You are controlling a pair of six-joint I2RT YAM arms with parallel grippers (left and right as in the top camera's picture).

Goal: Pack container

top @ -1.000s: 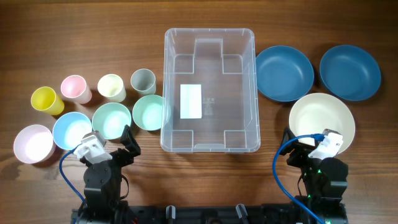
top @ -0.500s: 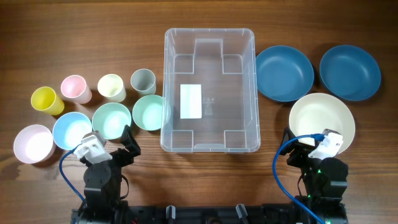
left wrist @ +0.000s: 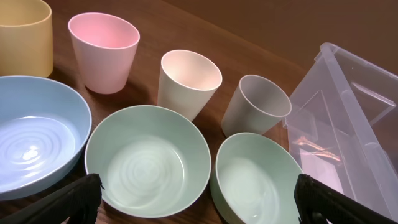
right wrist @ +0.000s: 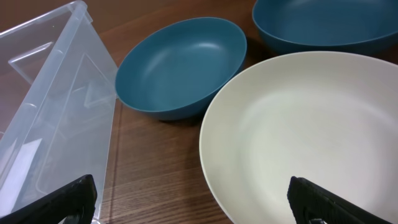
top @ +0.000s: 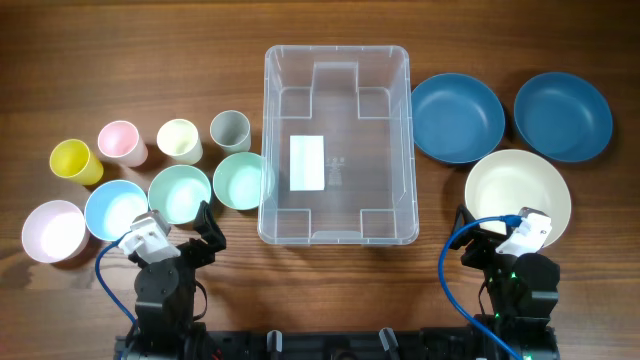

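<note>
Both pincers stand with jaws spread wide and hold nothing: the left pincer (left wrist: 198, 200) looks over the pastel plastic cups (left wrist: 102, 50) and shallow pastel bowls (left wrist: 146, 158) left of the large clear plastic rectangular container (top: 337, 110), the right pincer (right wrist: 193, 202) over the cream round bowl (top: 518, 195) and two dark blue round bowls (top: 458, 117) right of it. That container sits empty mid-way across the brown wooden desk (top: 150, 60), apparently so either arm can load it from its own side. Nothing is packed yet; the mint-green plastic bowl (top: 240, 180) against its left wall looks the easiest first pick.
</note>
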